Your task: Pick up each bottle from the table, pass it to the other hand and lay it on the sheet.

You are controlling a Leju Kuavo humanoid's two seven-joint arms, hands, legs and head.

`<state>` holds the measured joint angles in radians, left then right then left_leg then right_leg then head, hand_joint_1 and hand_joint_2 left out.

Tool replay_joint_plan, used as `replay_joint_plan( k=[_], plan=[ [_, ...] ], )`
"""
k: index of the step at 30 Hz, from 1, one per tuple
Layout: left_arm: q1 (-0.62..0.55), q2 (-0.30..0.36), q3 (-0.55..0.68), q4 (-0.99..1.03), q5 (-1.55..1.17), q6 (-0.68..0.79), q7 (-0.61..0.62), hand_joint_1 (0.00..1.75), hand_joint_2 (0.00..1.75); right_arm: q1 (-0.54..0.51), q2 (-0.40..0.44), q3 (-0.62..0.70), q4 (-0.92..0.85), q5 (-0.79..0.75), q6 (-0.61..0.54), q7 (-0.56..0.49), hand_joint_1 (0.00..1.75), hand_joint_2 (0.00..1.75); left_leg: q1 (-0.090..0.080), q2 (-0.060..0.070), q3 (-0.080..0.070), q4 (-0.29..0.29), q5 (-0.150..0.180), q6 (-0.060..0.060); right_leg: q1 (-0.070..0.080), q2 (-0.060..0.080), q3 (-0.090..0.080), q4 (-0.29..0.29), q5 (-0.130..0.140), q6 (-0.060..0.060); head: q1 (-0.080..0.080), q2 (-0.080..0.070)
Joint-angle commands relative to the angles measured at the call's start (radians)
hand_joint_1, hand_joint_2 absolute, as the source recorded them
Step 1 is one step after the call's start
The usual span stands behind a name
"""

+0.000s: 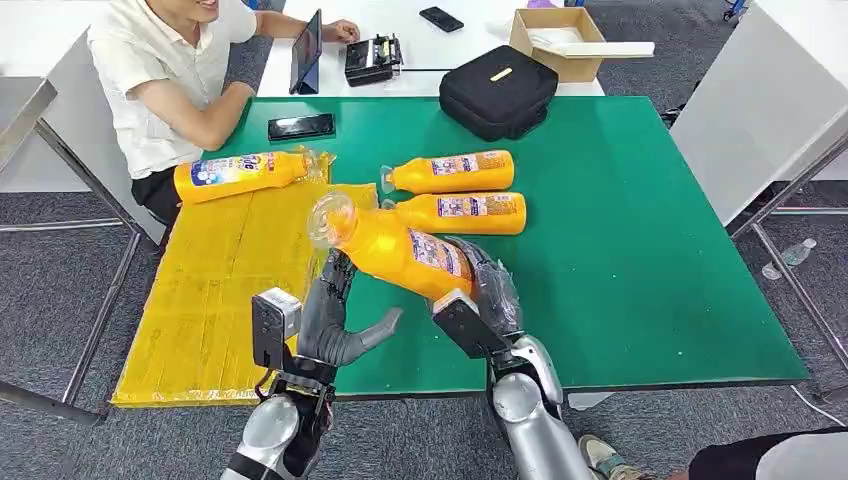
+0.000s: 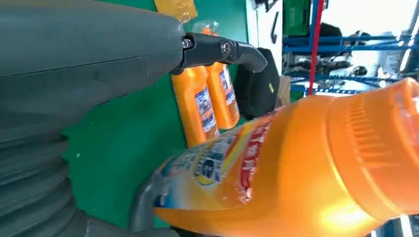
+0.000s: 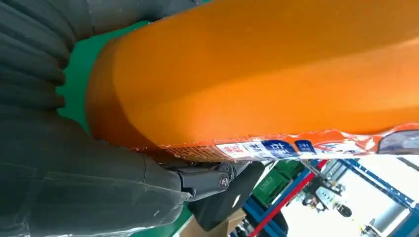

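Bottle (image 1: pixel 395 250) held tilted above the green table (image 1: pixel 640 260) by the right hand (image 1: pixel 485 300), cap end raised toward the yellow sheet (image 1: pixel 215 290).

The bottle's lower body is gripped by the right hand, while the left hand (image 1: pixel 335 320) is spread open just beneath it, holding nothing. One bottle on the sheet (image 1: pixel 240 175) is laid near its far edge; two more bottles (image 1: pixel 455 192) are laid side by side on the green surface. A black bag (image 1: pixel 497 90) is set at the table's far edge, a phone (image 1: pixel 301 126) beside a seated person (image 1: pixel 175 80). Grey carpet (image 1: pixel 50 300) is seen around the table.
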<state>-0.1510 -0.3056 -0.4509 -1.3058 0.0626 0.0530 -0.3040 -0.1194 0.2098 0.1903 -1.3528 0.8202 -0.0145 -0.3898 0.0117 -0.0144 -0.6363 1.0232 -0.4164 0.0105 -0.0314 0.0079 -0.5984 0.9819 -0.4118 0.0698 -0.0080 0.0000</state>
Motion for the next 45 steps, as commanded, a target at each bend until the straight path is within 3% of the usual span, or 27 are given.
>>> replay_joint_plan(
  k=[1,24,27,31,32,33,44,45],
  plan=[
    [-0.074,-0.044,-0.031,0.086,0.009,0.023,-0.001,0.00,1.75,-0.044,0.000,0.051,0.106,0.004,0.001,-0.009,1.75,1.75,0.001,0.000,0.002,0.000,-0.001,0.000,0.001,-0.002,0.003,-0.001,-0.001,-0.003,0.000,0.000],
    [-0.126,-0.044,-0.148,0.050,0.067,0.039,-0.031,0.00,1.75,-0.090,0.040,0.131,0.228,-0.023,0.007,-0.023,1.75,1.75,0.001,0.000,0.001,0.001,-0.001,0.000,0.002,-0.001,0.001,0.000,-0.001,-0.002,0.000,0.000],
    [-0.116,-0.044,-0.138,0.056,0.083,0.013,-0.041,0.00,1.75,-0.080,0.017,0.178,0.278,-0.091,0.081,-0.038,1.75,1.75,0.001,0.001,0.003,0.000,-0.001,0.000,0.002,0.000,0.004,-0.001,-0.001,-0.003,0.000,0.000],
    [-0.115,-0.044,-0.149,0.060,0.057,0.004,-0.055,0.07,1.75,-0.073,-0.014,0.215,0.301,-0.129,0.082,-0.059,1.75,1.75,0.001,-0.001,0.004,-0.001,-0.001,0.000,0.002,-0.002,0.005,-0.002,-0.001,-0.003,0.000,0.000],
    [-0.117,-0.044,-0.151,0.065,0.085,-0.012,-0.045,0.28,1.75,-0.075,-0.018,0.218,0.304,-0.142,0.087,-0.063,1.75,1.75,0.001,-0.002,0.002,0.000,-0.001,0.000,0.001,-0.003,0.004,-0.001,-0.001,-0.003,0.000,0.000],
    [-0.120,-0.044,-0.155,0.070,0.094,-0.021,-0.045,1.43,1.75,-0.079,-0.022,0.225,0.308,-0.143,0.086,-0.063,1.75,1.75,0.001,-0.002,0.005,0.000,-0.002,0.000,0.002,-0.003,0.007,-0.001,-0.002,-0.004,0.000,0.000],
    [-0.121,-0.044,-0.158,0.076,0.098,-0.026,-0.045,1.43,1.75,-0.086,-0.023,0.228,0.311,-0.144,0.084,-0.063,1.75,1.75,0.001,-0.001,0.002,0.000,-0.001,0.000,0.001,-0.002,0.003,-0.001,-0.001,-0.002,0.000,0.000],
    [-0.128,-0.044,-0.165,0.086,0.125,-0.052,-0.041,1.55,1.75,-0.096,-0.025,0.233,0.323,-0.148,0.080,-0.062,1.75,1.75,0.001,-0.001,0.004,0.000,-0.002,0.000,0.002,-0.003,0.006,-0.001,-0.002,-0.004,0.000,0.000]
  ],
)
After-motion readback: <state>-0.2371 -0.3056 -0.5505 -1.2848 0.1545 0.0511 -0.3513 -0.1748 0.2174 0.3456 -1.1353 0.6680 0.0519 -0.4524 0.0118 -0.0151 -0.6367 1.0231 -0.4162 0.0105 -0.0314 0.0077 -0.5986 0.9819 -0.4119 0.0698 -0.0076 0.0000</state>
